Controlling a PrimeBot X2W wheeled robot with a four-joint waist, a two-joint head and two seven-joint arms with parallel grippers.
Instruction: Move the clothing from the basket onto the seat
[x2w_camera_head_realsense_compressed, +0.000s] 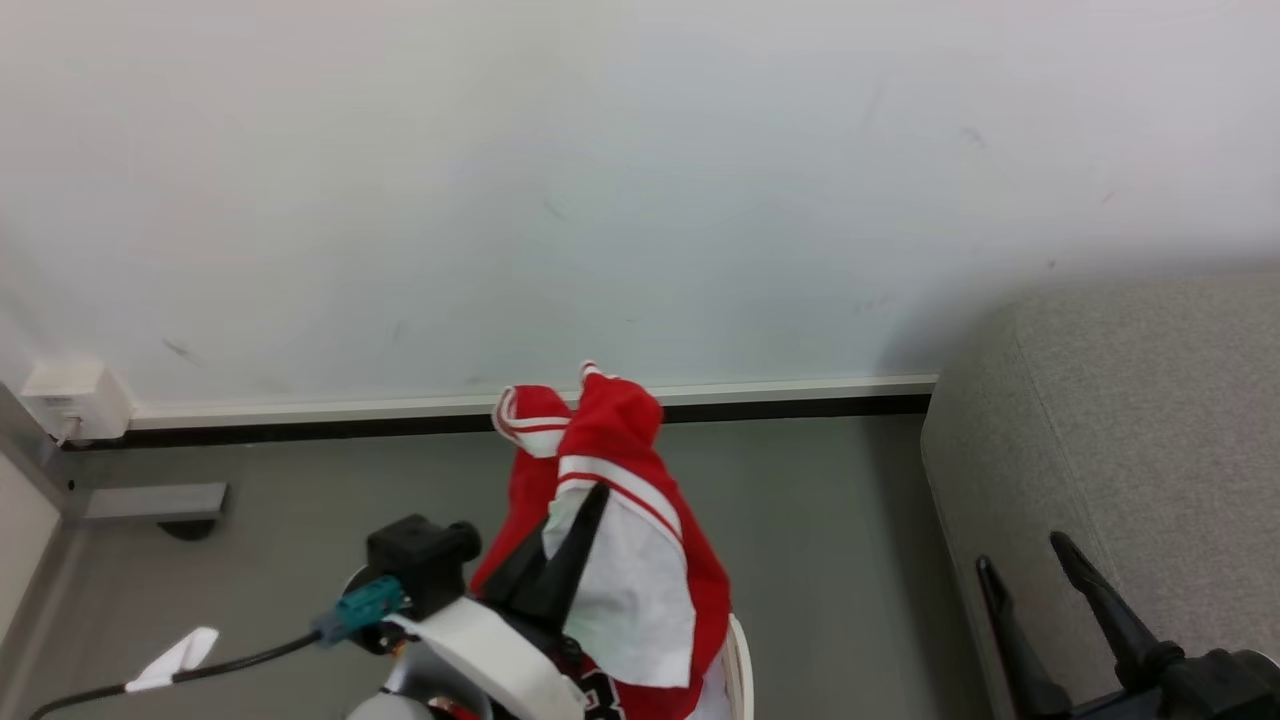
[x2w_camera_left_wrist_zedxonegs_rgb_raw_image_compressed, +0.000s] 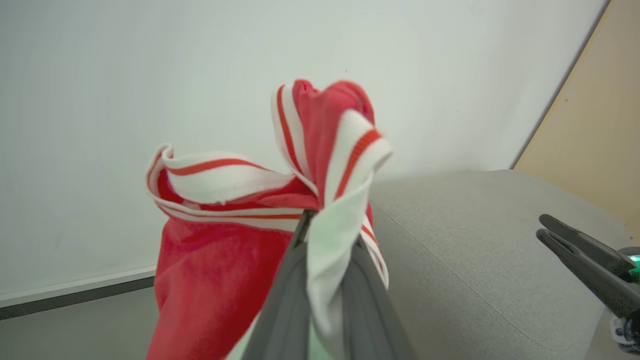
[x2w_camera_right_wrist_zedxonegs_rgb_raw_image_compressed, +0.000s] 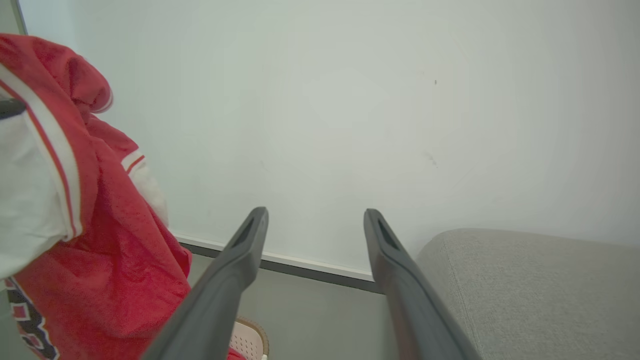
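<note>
Left gripper (x2w_camera_left_wrist_zedxonegs_rgb_raw_image_compressed: 331, 232): mine, clenched on the clothing (x2w_camera_left_wrist_zedxonegs_rgb_raw_image_compressed: 215, 270), with a fold of its white panel pinched between my two fingers.
Clothing: red with white stripes. It is bunched above my left fingertips and hangs down around them, clear of the floor.
Basket (x2w_camera_right_wrist_zedxonegs_rgb_raw_image_compressed: 251, 338): a bit of its rim shows just below the hanging cloth.
Right gripper (x2w_camera_right_wrist_zedxonegs_rgb_raw_image_compressed: 316, 215): mine, released, fingers spread wide, with the cloth off to its left and apart from it.
Seat (x2w_camera_head_realsense_compressed: 1150, 420): grey, right of my left gripper, close beside my right fingers.
</note>
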